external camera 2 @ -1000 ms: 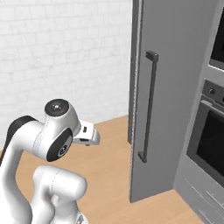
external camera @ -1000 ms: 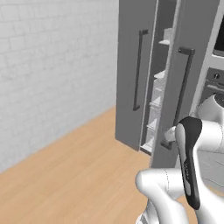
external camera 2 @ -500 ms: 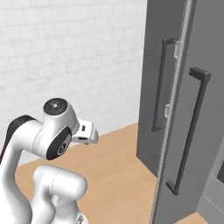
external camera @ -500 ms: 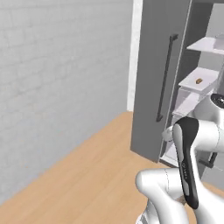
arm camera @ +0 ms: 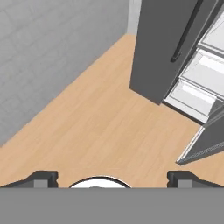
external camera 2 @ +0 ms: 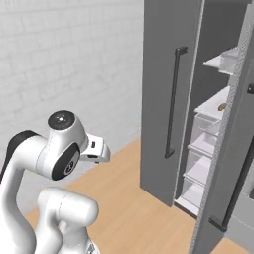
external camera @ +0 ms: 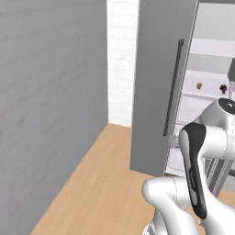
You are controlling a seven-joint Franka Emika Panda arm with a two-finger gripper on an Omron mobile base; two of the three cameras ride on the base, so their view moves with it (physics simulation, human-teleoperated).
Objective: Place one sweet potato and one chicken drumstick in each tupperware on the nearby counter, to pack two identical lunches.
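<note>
Whole view shifted since earlier frames: base driven round, open fridge now faced. Gripper open, empty, over floor. Chicken drumstick seen on shelf, well ahead of gripper. Picking not yet started.

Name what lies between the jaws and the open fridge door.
Bare wooden floor, nothing else, in the hand view; the open jaws hang clear of the grey fridge door.

White Franka arm, dark joints

Glossy rounded white links w/ black inlay bands; grey round joint cap w/ small centre dot on top; boxy white wrist piece; hand w/ 2 small dark grey finger tips.
</note>
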